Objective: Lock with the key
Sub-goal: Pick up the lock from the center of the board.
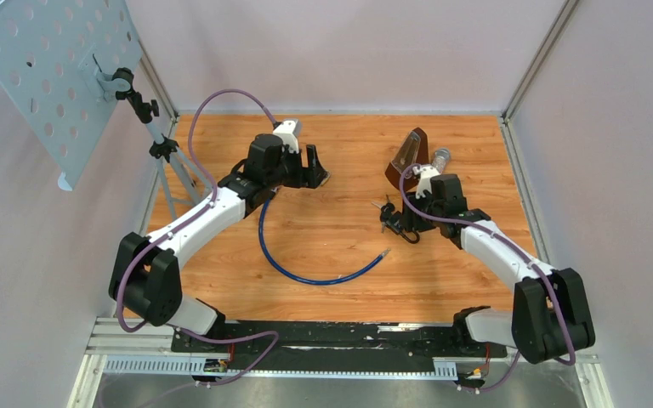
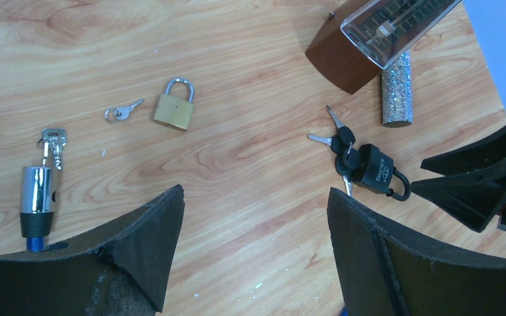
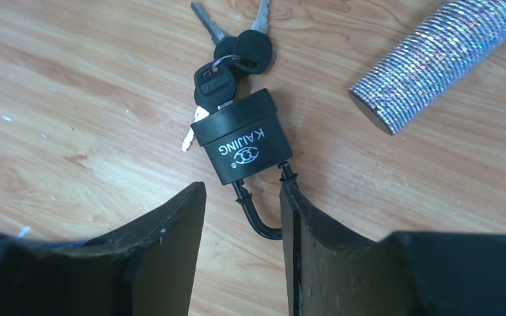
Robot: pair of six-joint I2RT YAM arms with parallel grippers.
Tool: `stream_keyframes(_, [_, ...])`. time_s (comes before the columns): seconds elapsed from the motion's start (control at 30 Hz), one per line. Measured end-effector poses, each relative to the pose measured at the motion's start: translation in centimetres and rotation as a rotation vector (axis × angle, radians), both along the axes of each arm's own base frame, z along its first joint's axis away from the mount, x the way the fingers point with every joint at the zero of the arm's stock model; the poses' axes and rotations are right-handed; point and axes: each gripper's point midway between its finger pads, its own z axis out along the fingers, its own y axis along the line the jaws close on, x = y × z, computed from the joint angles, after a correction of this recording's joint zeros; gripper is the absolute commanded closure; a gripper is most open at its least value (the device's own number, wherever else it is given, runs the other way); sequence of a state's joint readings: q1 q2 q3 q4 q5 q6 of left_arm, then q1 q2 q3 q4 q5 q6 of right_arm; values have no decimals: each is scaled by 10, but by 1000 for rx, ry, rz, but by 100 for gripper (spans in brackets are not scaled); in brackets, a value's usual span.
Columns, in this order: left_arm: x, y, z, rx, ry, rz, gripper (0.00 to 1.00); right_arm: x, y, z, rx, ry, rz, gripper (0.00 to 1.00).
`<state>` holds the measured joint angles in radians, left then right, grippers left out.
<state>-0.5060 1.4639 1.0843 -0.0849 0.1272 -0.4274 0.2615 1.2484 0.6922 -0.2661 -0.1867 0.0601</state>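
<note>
The right pincer [image 3: 242, 187] hovers above the shackle of the black padlock [image 3: 240, 135].

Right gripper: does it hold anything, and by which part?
Nothing: the right gripper is open, its jaws hovering above the shackle of the black padlock without clamping it.

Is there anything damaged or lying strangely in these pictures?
On the left gripper, one finger pad looks worn: its edge is ragged and crumbling. Nothing else stands out; the black padlock lies flat.
</note>
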Motion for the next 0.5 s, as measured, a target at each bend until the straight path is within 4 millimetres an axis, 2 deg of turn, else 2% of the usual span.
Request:
stream_keyframes(0.27, [0,5,-3,26,-3,9,14,-12,7,-35,-151,80,152,66])
stream_keyframes(0.5, [3,10,-4,30,-3,19,14,-17,10,-41,-202,75,232,65])
